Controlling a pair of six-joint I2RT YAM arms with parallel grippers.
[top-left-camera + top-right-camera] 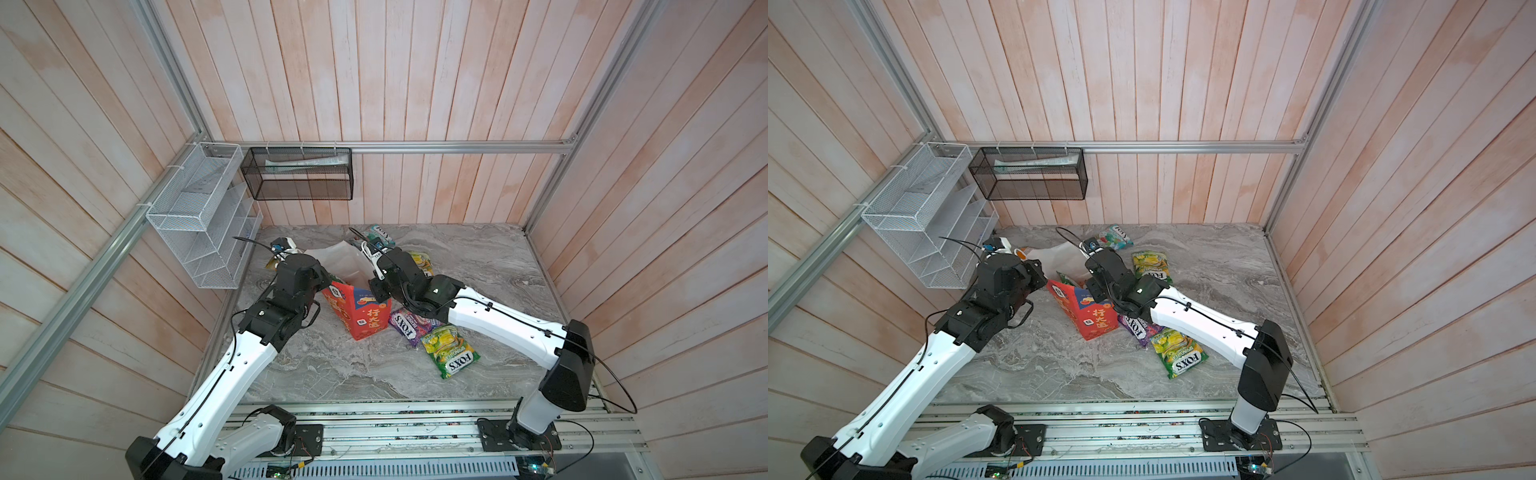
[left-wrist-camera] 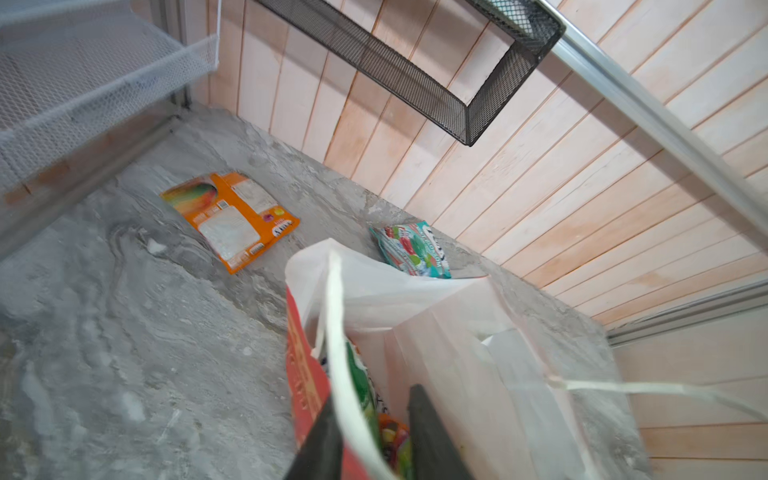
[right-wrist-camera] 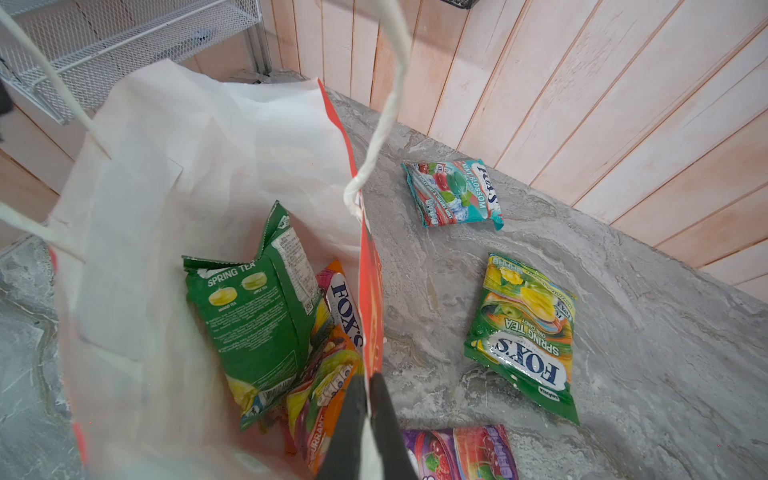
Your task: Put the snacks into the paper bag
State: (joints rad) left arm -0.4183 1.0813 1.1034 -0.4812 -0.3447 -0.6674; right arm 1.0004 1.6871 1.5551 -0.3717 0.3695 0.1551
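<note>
Already snacks [image 3: 257, 324] inside paper bag [image 3: 187, 145]

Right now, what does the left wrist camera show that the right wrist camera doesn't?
Only the left wrist: the orange pouch lying on the table. Only the right wrist: the yellow-green pouch and the purple pouch, both outside the paper bag. Shared: that bag with pouches inside, the teal pouch and the white mesh basket.

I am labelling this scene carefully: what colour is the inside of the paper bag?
White. The paper bag shows its inside best in the right wrist view.
</note>
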